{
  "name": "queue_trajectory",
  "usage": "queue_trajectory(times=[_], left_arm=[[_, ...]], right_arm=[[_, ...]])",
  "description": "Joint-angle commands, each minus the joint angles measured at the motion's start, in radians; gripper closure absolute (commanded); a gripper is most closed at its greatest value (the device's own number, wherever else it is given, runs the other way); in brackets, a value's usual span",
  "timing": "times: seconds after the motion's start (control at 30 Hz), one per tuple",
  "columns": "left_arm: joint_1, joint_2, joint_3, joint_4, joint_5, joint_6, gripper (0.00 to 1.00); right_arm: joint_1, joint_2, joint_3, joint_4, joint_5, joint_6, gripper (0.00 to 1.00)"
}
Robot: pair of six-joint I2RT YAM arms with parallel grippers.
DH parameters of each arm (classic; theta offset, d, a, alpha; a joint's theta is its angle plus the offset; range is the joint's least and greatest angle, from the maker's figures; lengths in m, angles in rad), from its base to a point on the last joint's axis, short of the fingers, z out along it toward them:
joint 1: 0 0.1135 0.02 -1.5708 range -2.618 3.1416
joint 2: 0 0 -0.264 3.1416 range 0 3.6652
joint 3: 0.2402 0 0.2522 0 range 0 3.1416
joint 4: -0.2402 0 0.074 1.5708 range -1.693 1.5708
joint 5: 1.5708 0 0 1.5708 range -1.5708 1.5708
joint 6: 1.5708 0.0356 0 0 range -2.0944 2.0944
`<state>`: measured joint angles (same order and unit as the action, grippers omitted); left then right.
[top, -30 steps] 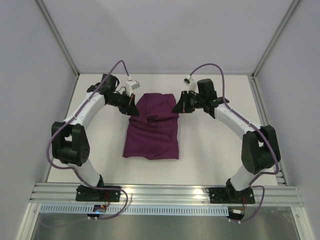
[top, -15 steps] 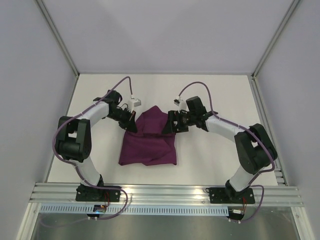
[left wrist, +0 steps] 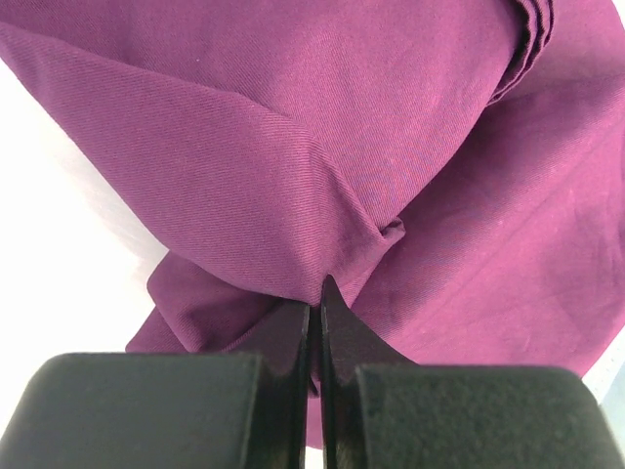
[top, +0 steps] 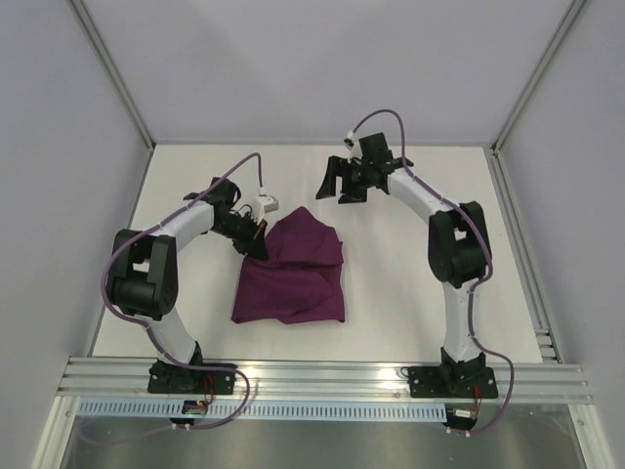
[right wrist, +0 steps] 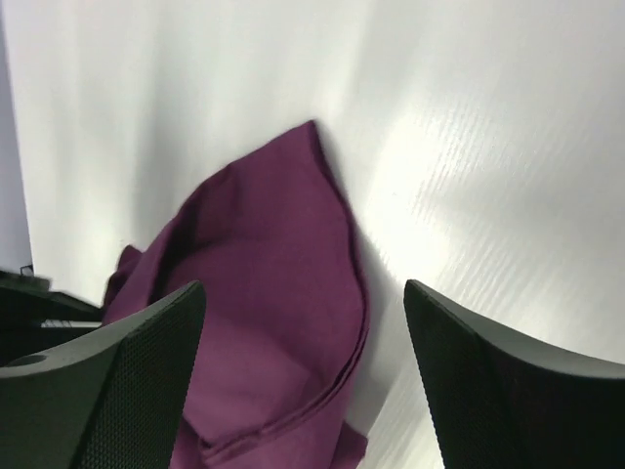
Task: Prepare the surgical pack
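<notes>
Purple cloth lies bunched and folded over itself in the middle of the white table, between the two arms. No tray, scissors or gauze shows anywhere; whether they sit under the folds I cannot tell.

The left claw is pinched shut on a ridge of fabric at the bundle's far left corner, and its wrist view shows the jaws meeting on that fold. The right claw stands wide open with nothing in it, raised off the table just beyond the far edge of the cloth, which its own camera sees below and ahead.

My worry is the one-sided hold. If the left arm pulls now, the purple cloth could slide or swing round as a lump instead of folding, and the loose far flap could fall open. The pinch looks thin too, so a sharp tug might slip it free. The right claw, coming back down, could also snag several layers at once.
</notes>
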<state>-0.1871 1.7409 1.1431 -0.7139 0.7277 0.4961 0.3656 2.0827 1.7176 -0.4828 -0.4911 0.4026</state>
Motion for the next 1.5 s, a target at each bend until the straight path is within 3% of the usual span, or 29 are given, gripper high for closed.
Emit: queue_trajectory(times=[0.0,0.3,0.47,0.63,0.73,0.77,0.87,0.9,1.0,1.03,1.13,1.33,1.47], left_arm=[[0.005,-0.017,-0.013,0.014,-0.079,0.075,0.97],[0.005,-0.007,-0.002,0.018,-0.068,0.053,0.97],[0.005,-0.001,0.003,0.016,-0.076,0.055,0.98],[0.005,0.002,0.003,0.021,-0.071,0.050,0.98],[0.005,0.002,0.001,0.019,-0.068,0.048,0.98],[0.005,0.002,0.000,0.018,-0.070,0.050,0.98],[0.005,-0.001,-0.002,0.010,-0.071,0.055,0.97],[0.005,-0.003,0.000,0.007,-0.071,0.055,0.97],[0.005,-0.009,0.003,-0.004,-0.080,0.056,0.86],[0.005,-0.012,0.006,-0.007,-0.082,0.053,0.76],[0.006,-0.030,0.015,-0.021,-0.085,0.052,0.63],[0.023,-0.109,0.047,-0.123,-0.048,0.101,0.43],[0.038,-0.181,0.053,-0.179,-0.031,0.128,0.37]], right_arm=[[0.010,0.192,0.115,-0.183,-0.023,0.042,0.16],[0.111,0.456,0.413,-0.255,0.042,-0.018,0.20],[0.138,0.499,0.415,-0.231,0.029,0.016,0.26],[0.136,0.505,0.382,-0.180,0.002,0.051,0.47],[0.137,0.499,0.370,-0.151,-0.024,0.064,0.65],[0.136,0.496,0.366,-0.139,-0.027,0.067,0.77],[0.133,0.456,0.366,-0.128,-0.027,0.067,0.99],[0.131,0.444,0.363,-0.123,-0.027,0.067,0.99],[0.130,0.366,0.344,-0.094,-0.043,0.062,1.00],[0.130,0.332,0.330,-0.056,-0.058,0.068,1.00],[0.131,0.199,0.225,0.042,-0.078,0.090,1.00],[0.156,-0.051,-0.053,0.180,-0.078,0.099,1.00],[0.200,-0.231,-0.196,0.230,-0.064,0.088,0.99]])
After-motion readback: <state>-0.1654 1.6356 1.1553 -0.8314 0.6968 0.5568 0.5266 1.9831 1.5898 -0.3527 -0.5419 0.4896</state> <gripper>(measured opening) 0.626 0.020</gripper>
